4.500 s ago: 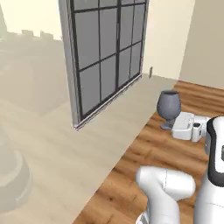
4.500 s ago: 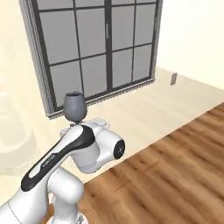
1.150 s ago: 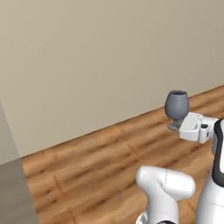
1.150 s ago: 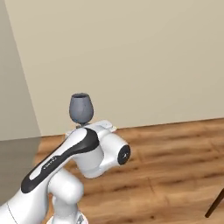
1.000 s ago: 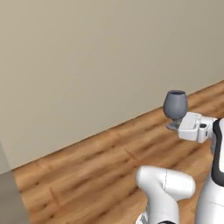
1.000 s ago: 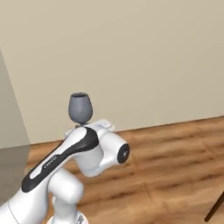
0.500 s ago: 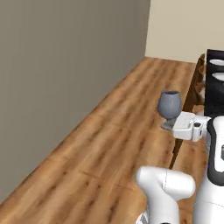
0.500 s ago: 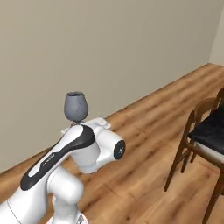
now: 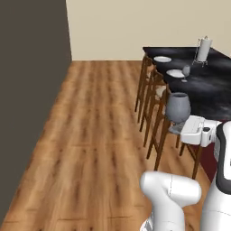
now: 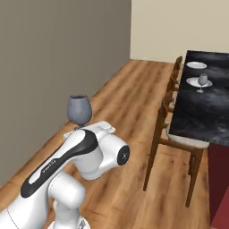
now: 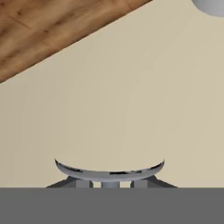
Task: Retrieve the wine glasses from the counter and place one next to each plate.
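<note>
Upright above the wooden floor (image 9: pixel 90 135), one wine glass (image 9: pixel 177 108) stands with its stem in the gripper (image 9: pixel 179 130), whose fingers are clamped above its base. Farther off, the second wine glass (image 9: pixel 186 72) stands on the black island top (image 9: pixel 212 90) just beside the nearer plate (image 9: pixel 175 73), with another plate (image 9: pixel 162 59) beyond it. Wooden chairs (image 9: pixel 155 97) line the island's edge, and a paper-towel roll (image 9: pixel 203 49) stands near its far end.
</note>
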